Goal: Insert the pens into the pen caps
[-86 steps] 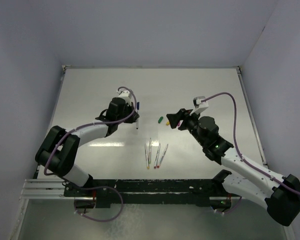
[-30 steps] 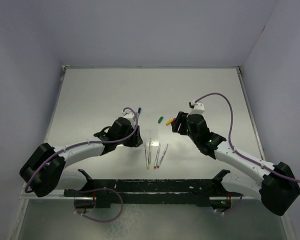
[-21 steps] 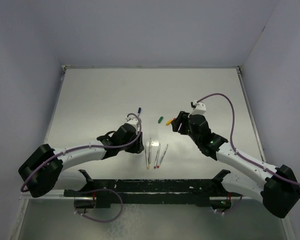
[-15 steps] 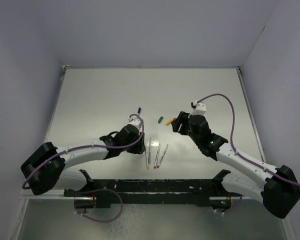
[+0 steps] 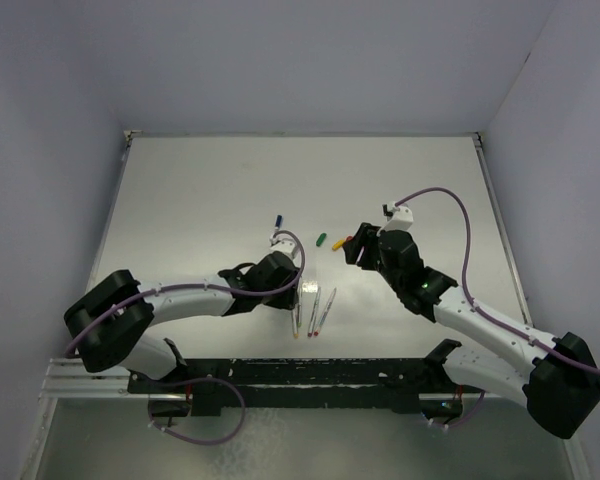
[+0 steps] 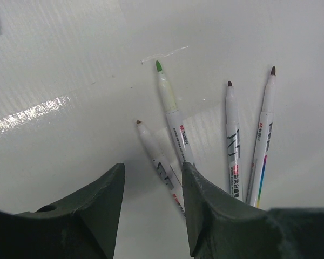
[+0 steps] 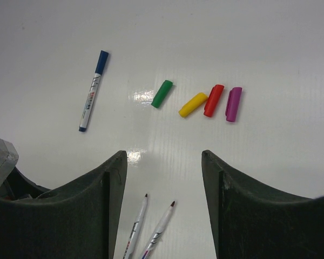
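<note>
Several uncapped whitish pens point(image 6: 173, 108) lie side by side on the white table, tips pointing away; they also show in the top view point(image 5: 313, 308). My left gripper point(image 6: 151, 186) is open and empty just above their near ends, and in the top view point(image 5: 296, 283) it sits at their far ends. A pen with a blue cap on it point(image 7: 93, 90) lies apart at the back left point(image 5: 277, 221). The green point(image 7: 162, 93), yellow point(image 7: 193, 104), red point(image 7: 213, 100) and purple point(image 7: 233, 104) caps lie in a loose row. My right gripper point(image 7: 163, 178) is open and empty, hovering just short of them point(image 5: 352, 246).
The white table point(image 5: 200, 190) is walled at the back and sides. A black rail point(image 5: 300, 375) with the arm bases runs along the near edge. The two arms lean in toward the middle, close to each other.
My left gripper has let go of the blue-capped pen, left it at the back, and moved right and nearer, over the uncapped pens. My right gripper has drawn back slightly from the caps.
</note>
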Available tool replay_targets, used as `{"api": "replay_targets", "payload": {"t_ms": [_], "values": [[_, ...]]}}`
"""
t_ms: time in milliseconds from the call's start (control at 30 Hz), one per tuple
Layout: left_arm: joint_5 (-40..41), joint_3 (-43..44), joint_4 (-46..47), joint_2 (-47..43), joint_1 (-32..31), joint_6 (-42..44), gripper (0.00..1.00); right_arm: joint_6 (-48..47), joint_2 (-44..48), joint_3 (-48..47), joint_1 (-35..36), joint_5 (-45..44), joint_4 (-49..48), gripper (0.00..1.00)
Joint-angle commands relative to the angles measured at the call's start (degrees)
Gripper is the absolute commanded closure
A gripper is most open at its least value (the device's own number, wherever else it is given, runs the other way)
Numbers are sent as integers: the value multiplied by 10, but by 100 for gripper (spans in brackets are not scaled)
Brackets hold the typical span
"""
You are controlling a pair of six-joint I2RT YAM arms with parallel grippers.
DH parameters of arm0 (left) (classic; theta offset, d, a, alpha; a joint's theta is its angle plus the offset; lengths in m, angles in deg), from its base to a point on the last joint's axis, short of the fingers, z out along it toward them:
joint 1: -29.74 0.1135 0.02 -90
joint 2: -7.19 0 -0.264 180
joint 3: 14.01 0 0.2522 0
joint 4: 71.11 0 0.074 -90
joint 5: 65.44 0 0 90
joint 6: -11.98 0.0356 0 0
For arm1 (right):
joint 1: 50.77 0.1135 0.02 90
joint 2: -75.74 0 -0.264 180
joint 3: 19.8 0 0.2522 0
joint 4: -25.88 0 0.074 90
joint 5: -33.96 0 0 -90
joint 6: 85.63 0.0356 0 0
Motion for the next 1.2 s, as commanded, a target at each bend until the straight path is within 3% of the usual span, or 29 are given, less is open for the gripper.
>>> {"api": "replay_targets", "payload": {"t_ms": [0,433,1033,1167], "values": [[23,35,-10,14,-12,-6,50,1,8,4,0,-2,-26,40],[59,58,-100,28,-40,-4,55,5,9,4,0,1,-29,40],[3,67,-156,43,-70,10,61,15,22,6,0,8,-22,40],[-7,64,-157,40,-72,8,69,17,18,5,0,11,-22,40]]}}
